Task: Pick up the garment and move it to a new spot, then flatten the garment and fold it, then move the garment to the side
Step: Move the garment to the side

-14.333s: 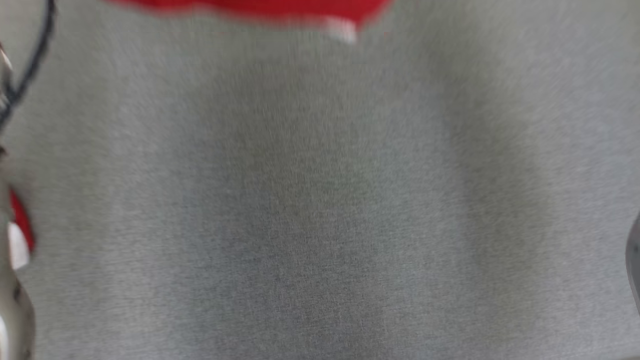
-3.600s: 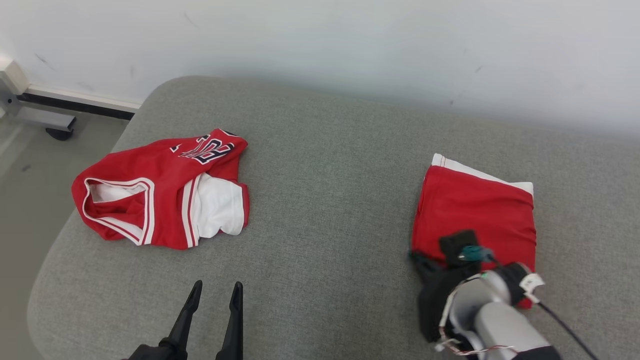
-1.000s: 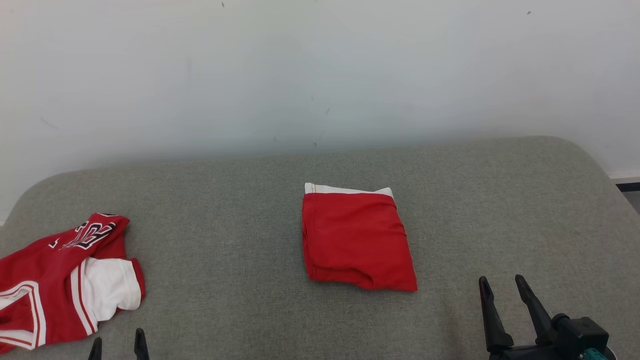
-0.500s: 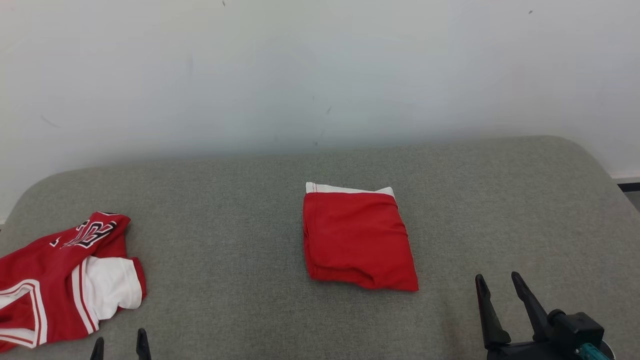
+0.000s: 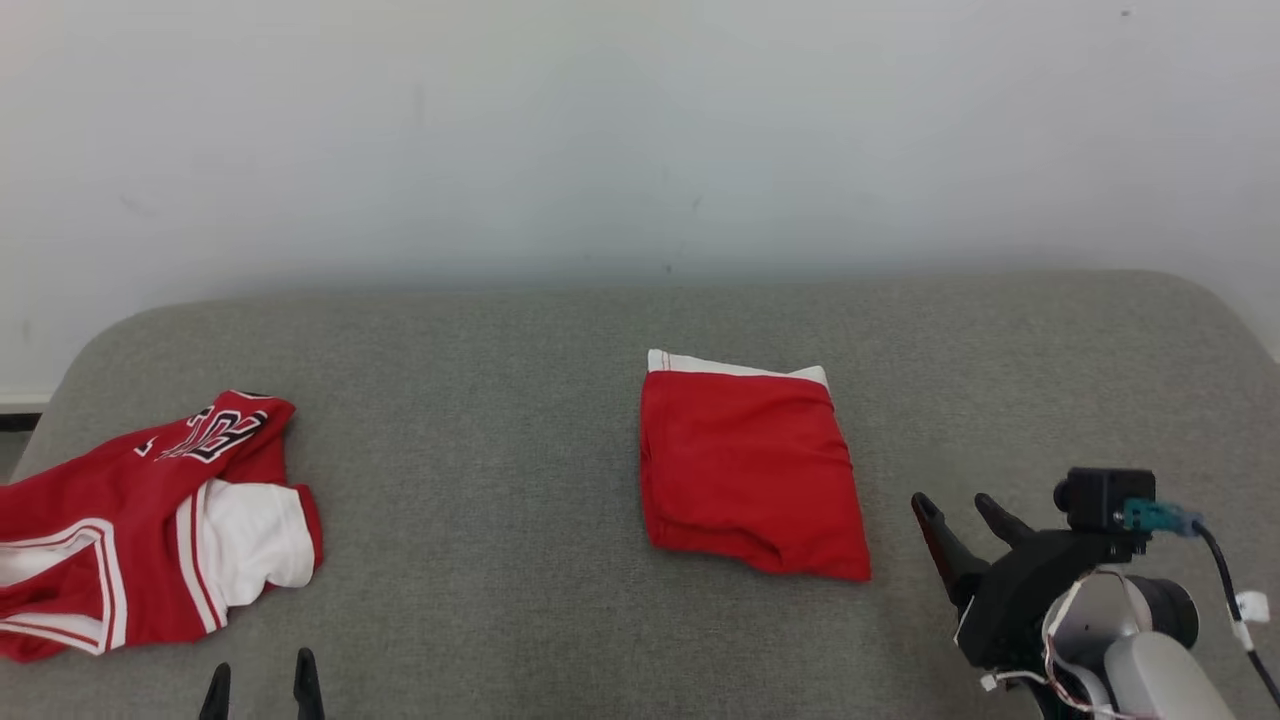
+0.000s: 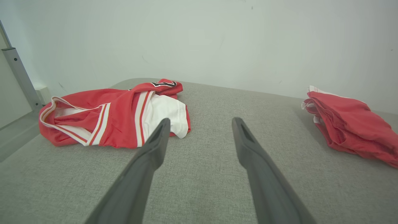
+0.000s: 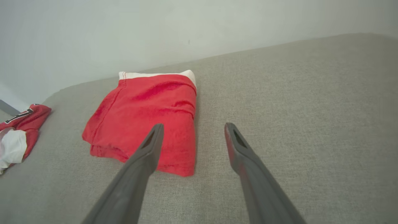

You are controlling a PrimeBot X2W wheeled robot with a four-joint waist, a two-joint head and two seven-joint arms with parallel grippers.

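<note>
A folded red garment (image 5: 750, 470) with a white band at its far edge lies flat in the middle of the grey cushion (image 5: 520, 560). A crumpled red-and-white jersey (image 5: 150, 520) lies at the cushion's left end. My right gripper (image 5: 955, 503) hovers open just right of the folded garment's near corner, holding nothing. In the right wrist view the folded garment (image 7: 146, 115) sits ahead and left of the right gripper (image 7: 193, 125). My left gripper (image 5: 260, 672) is open near the front edge. From the left wrist, the left gripper (image 6: 201, 121) points between the jersey (image 6: 118, 115) and the folded garment (image 6: 348, 124).
A white wall (image 5: 640, 140) rises right behind the cushion. The cushion rounds off at both ends, with floor beyond its left end (image 6: 15, 130) and a grey metal post (image 6: 18, 74) there. Bare cushion stretches between the two garments and to the right of the folded one.
The head view has shifted a little. My right gripper has swung left toward the folded garment's near right corner, so its wrist and forearm now show. Both garments lie as before.
</note>
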